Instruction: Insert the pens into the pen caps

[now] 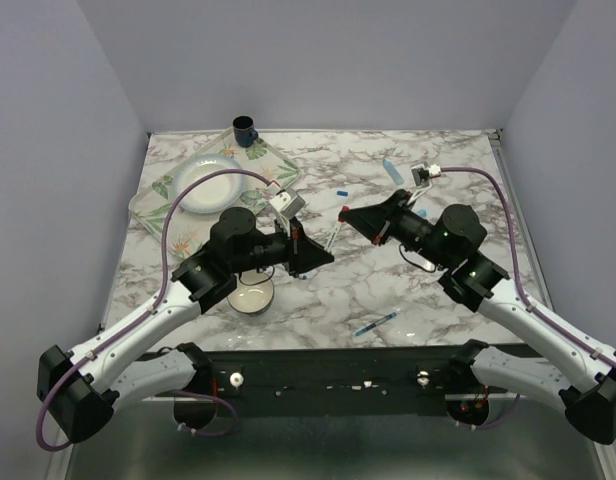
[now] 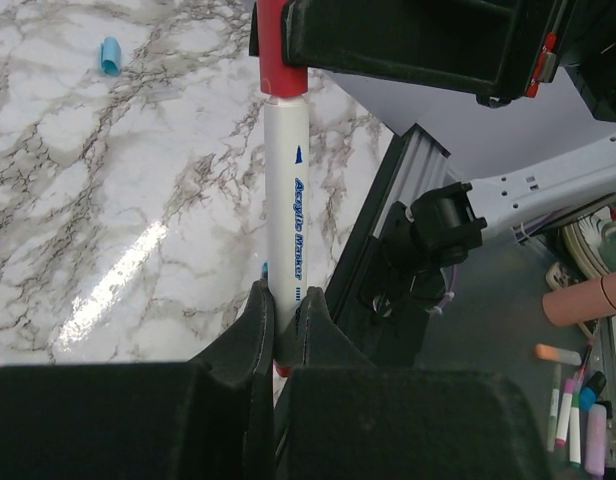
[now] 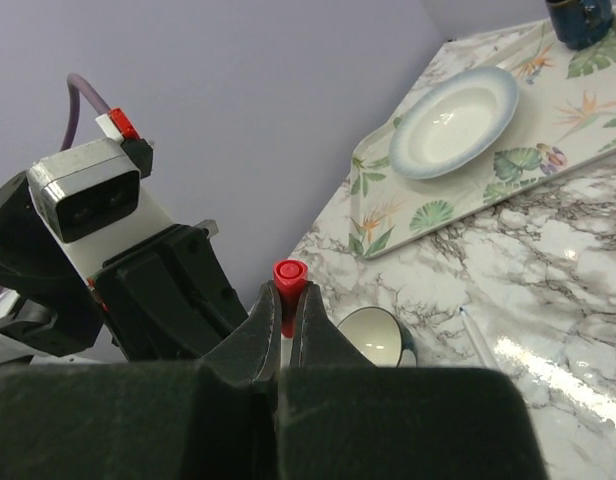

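My left gripper (image 2: 285, 312) is shut on the lower end of a white-barrelled pen (image 2: 288, 200), which slants between the arms. The pen's upper end sits in the red pen cap (image 2: 280, 62). My right gripper (image 3: 288, 300) is shut on that red cap (image 3: 289, 275). In the top view the two grippers meet tip to tip at mid-table, the left gripper (image 1: 323, 258) below the right gripper (image 1: 346, 214). A dark blue cap (image 1: 341, 190) and a light blue cap (image 1: 392, 171) lie on the marble. A blue pen (image 1: 378, 322) lies near the front edge. Another thin white pen (image 3: 478, 338) lies beside the bowl.
A leaf-patterned tray (image 1: 273, 160) at the back left carries a white plate (image 1: 206, 183) and a dark mug (image 1: 245, 129). A small bowl (image 1: 254, 293) stands on the table under my left arm. The table's metal front rail (image 2: 388, 200) runs well clear of the held pen.
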{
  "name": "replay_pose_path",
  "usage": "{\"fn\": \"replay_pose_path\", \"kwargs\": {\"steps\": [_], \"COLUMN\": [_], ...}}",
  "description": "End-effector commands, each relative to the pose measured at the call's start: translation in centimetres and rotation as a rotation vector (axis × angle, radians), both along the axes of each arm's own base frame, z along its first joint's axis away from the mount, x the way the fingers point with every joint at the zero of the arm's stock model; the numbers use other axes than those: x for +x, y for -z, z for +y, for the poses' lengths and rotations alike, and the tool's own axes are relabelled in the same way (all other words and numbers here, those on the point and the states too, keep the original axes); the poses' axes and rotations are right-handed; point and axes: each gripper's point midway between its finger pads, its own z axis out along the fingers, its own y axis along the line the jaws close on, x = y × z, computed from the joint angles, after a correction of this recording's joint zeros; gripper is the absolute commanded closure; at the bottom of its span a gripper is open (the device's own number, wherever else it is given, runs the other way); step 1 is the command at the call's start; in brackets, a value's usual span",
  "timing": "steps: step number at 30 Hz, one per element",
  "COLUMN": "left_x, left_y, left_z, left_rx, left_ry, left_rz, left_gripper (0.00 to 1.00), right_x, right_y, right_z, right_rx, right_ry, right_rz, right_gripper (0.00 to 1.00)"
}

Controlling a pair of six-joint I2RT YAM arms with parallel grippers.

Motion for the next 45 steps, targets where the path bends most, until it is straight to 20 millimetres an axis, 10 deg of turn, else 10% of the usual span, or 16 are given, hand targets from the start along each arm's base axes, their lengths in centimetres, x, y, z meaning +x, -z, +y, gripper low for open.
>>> {"fn": "replay_pose_path", "kwargs": {"steps": [1, 15, 25, 32, 45], "left_x": [1.0, 4.2, 0.8, -1.2, -1.5], "left_y": [-0.9, -3.5, -4.8, -4.8, -5.0], "left_z": [-0.2, 0.0, -0.3, 1.6, 2.6], "left_rx": [-0.019, 0.006, -0.020, -0.065, -0.051], "left_ry": [-0.032, -0.159, -0.050, -0.087, -0.118], "left_rz": [-0.023, -0.111, -0.246, -0.340, -0.361], "left_gripper": [1.00, 1.00, 1.00, 1.00, 1.00], "right_x": [-0.1, -1.3, -4.1, -5.0, -4.0], "right_y": [1.9, 1.8, -6.8, -10.8, -10.1], "right_z": [0.4, 0.3, -0.9, -0.6, 4.0], "right_rx": [-0.077, -0.234, -0.041, -0.013, -0.050], "right_ry": [0.034, 0.122, 0.060, 0.007, -0.078], "right_rz": [0.040, 0.061, -0.054, -0.132, -0.118], "right_gripper": [0.99, 0.93, 0.31, 0.28, 0.36]}}
